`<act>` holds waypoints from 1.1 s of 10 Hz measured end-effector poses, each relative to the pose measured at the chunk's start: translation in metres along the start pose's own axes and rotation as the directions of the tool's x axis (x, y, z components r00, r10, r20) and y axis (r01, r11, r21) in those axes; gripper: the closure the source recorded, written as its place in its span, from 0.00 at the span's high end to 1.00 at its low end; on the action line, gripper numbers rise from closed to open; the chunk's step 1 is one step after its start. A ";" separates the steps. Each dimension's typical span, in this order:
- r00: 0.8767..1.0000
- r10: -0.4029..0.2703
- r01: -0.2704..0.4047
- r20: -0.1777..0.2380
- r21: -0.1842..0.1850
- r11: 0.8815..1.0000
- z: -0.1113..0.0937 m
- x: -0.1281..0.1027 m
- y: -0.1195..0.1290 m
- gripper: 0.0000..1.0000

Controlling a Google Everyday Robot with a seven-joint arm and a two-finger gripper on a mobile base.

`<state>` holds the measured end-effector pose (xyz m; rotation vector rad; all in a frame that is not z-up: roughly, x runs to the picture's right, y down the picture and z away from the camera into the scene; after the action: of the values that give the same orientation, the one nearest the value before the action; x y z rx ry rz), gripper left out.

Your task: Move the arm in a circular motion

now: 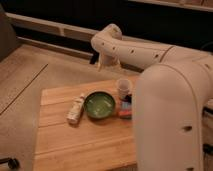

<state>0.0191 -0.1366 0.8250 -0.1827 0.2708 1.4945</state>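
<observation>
The arm (165, 95) is cream-white with thick rounded segments and small dark screw holes. It fills the right foreground and reaches up and left to a bulbous elbow (109, 39) beyond the table's far edge. The gripper (104, 63) hangs down from that elbow, just past the far edge of the wooden table (75, 145), behind the green bowl (99, 105). It holds nothing that I can see.
On the table are a white bottle (76, 109) lying on its side left of the bowl, a white cup (123, 87), and small orange and blue items (125, 111) partly hidden by the arm. A dark wall runs behind. Tiled floor lies to the left.
</observation>
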 end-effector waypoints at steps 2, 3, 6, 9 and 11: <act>0.995 -0.091 0.092 0.043 -0.030 0.995 0.011 -0.042 0.037 0.65; 0.988 -0.142 0.146 0.061 -0.058 0.988 0.014 -0.057 0.066 0.65; 0.951 -0.296 0.307 0.084 -0.185 0.934 0.007 -0.061 0.168 0.65; 0.920 -0.384 0.390 0.080 -0.272 0.880 -0.022 -0.026 0.223 0.65; 0.923 -0.380 0.380 0.055 -0.282 0.881 -0.044 0.010 0.214 0.65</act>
<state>-0.1966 -0.1245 0.7905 -0.4462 0.0105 1.1339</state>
